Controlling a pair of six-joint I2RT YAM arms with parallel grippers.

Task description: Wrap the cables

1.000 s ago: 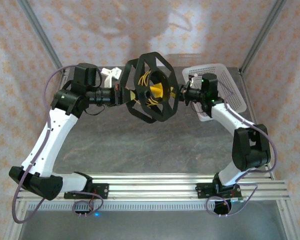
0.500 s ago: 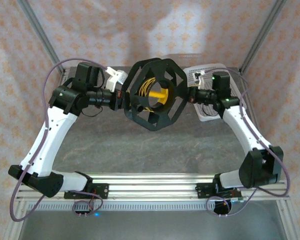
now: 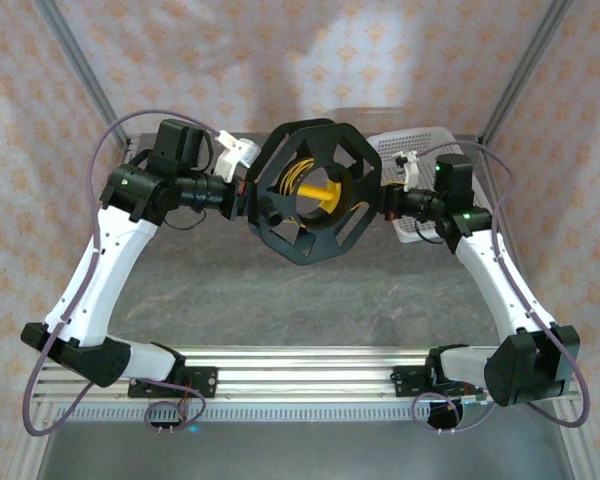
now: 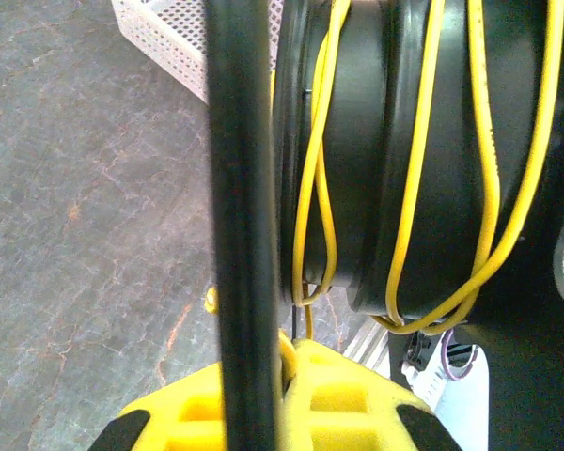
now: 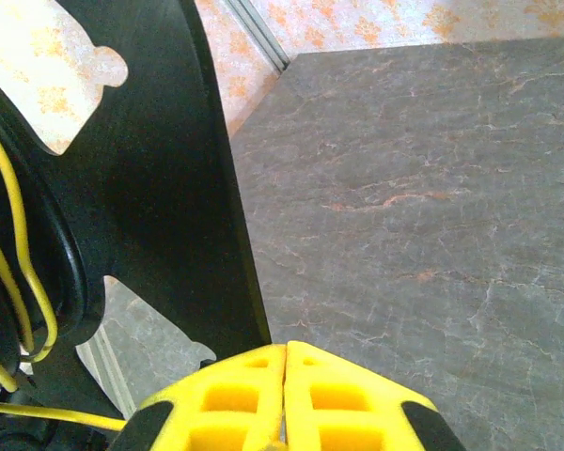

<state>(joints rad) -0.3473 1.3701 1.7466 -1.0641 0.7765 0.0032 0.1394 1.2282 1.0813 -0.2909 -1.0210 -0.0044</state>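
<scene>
A black octagonal spool (image 3: 280,236) with a yellow hub (image 3: 325,193) hangs above the middle of the table. Thin yellow cables (image 3: 292,180) lie in loose loops around its core. My left gripper (image 3: 242,197) is shut on the spool's left side. In the left wrist view a black spoke (image 4: 240,188) runs down between the yellow fingers of that gripper (image 4: 289,348), with the cables (image 4: 414,188) behind it. My right gripper (image 3: 385,203) sits at the spool's right side. Its jaws (image 5: 285,346) are pressed together beside the black flange (image 5: 160,188). A cable (image 5: 14,216) loops at the left.
A white perforated basket (image 3: 435,150) stands at the back right, behind the right gripper; its corner also shows as the basket (image 4: 160,38) in the left wrist view. The grey stone-patterned table (image 3: 280,300) lies below the spool. An aluminium rail (image 3: 300,365) runs along the near edge.
The right arm's elbow has swung out to the right and its gripper has shifted slightly right. The spool has turned so its face points more toward the camera. Both grippers stayed shut.
</scene>
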